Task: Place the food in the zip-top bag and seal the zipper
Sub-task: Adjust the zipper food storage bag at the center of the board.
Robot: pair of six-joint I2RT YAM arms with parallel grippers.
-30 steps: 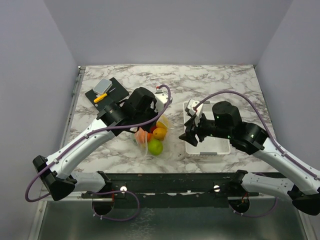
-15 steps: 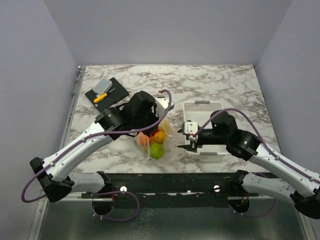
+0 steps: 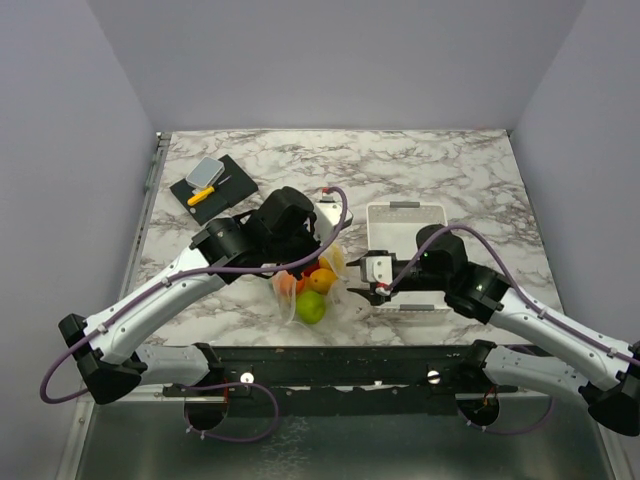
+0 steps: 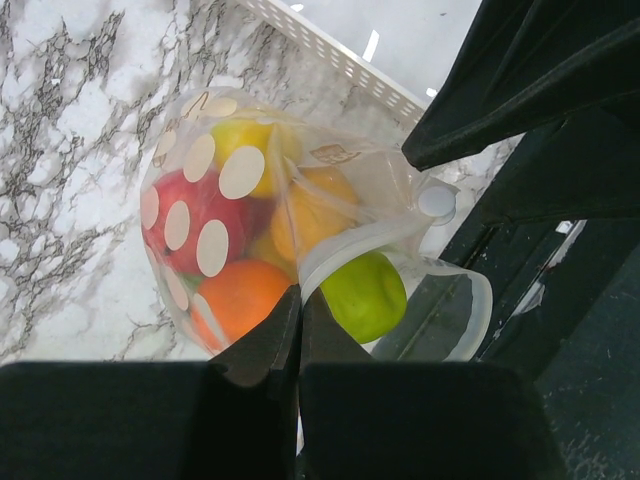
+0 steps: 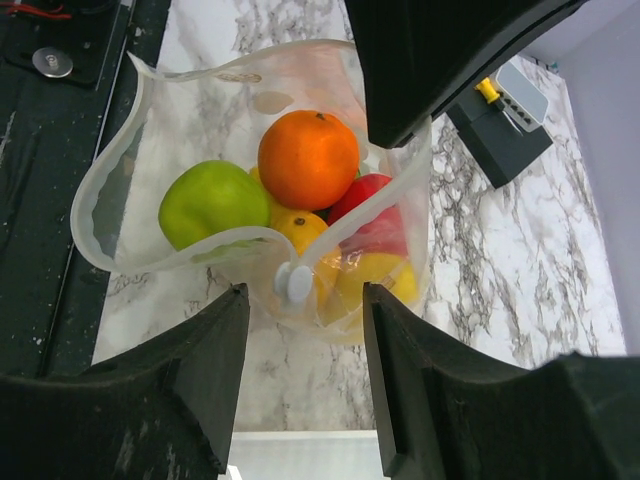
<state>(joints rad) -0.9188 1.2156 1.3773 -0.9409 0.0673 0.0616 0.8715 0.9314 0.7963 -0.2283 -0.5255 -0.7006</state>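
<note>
Clear bag (image 3: 312, 290) sits lower centre of the top view on the tabletop (image 3: 450, 170), just left of the tray (image 3: 405, 212). It holds the food (image 5: 305, 165): green, orange, red and yellow pieces. Left hand (image 4: 300, 298) is pinched closed on the zipper (image 4: 350, 245). Right hand (image 5: 303, 292) is half open astride the bag's rim, and the mouth gapes.

Right end effector (image 3: 360, 289) nearer zip-top bag (image 3: 338, 301)
</note>
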